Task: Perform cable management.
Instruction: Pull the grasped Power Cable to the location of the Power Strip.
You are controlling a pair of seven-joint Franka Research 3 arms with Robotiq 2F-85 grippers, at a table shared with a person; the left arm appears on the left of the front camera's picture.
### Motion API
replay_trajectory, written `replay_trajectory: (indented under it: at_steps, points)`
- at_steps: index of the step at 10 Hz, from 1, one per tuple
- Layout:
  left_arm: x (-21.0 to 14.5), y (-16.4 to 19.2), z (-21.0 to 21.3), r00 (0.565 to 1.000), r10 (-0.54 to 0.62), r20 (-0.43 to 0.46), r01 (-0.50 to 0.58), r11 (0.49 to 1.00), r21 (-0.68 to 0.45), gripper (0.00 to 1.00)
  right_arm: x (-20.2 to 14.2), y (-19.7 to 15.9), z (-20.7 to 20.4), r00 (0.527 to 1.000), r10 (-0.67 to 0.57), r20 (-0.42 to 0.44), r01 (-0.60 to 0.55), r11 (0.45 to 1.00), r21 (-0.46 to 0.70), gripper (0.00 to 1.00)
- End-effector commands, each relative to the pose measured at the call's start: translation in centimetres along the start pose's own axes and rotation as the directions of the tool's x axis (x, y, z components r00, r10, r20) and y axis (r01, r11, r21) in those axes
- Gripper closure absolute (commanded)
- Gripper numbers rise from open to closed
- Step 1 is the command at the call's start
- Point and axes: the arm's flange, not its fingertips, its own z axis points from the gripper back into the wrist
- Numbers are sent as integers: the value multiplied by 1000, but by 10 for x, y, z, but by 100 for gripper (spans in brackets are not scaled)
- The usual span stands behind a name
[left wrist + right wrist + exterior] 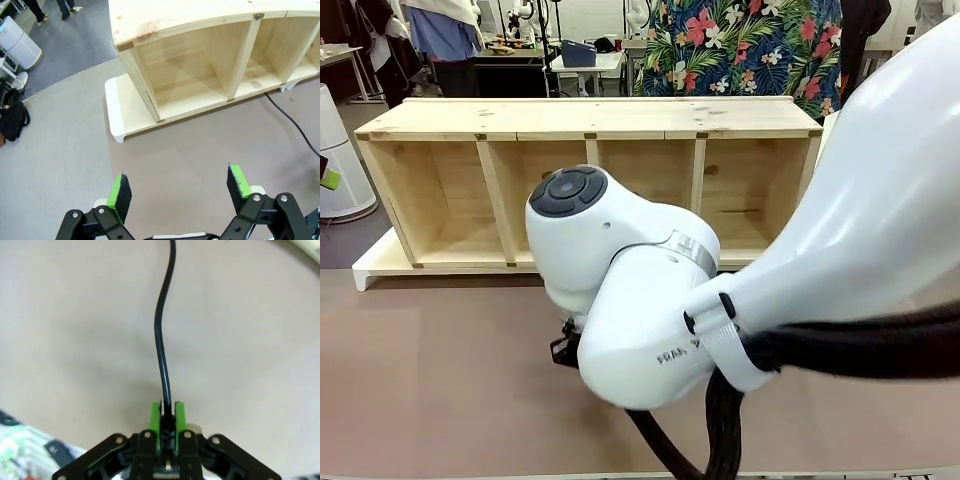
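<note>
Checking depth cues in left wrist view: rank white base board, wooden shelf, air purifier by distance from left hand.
From the left hand:
1. White base board, just ahead.
2. Wooden shelf, on that board.
3. Air purifier, on the floor, upper left.

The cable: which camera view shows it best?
The right wrist view: the cable runs up from between the shut pads of the right hand. The left wrist view shows a stretch on the table by the wooden shelf. In the front view the right arm covers it.
</note>
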Motion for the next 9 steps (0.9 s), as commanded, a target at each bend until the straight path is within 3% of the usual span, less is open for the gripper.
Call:
replay_trajectory:
  at_steps: [1, 4, 9]
  points:
    - [-1, 1, 0, 1000, 5, -4, -5, 1000, -2, 0, -43, -7, 14, 1000, -5, 9, 6, 998, -65, 85]
    - [-1, 1, 0, 1000, 5, -4, -5, 1000, -2, 0, -67, -30, 19, 997, -70, 28, 73, 990, -121, 85]
    - [-1, 1, 0, 1000, 5, -4, -5, 1000, -2, 0, -89, -96, 20, 973, -230, 38, 232, 968, -99, 85]
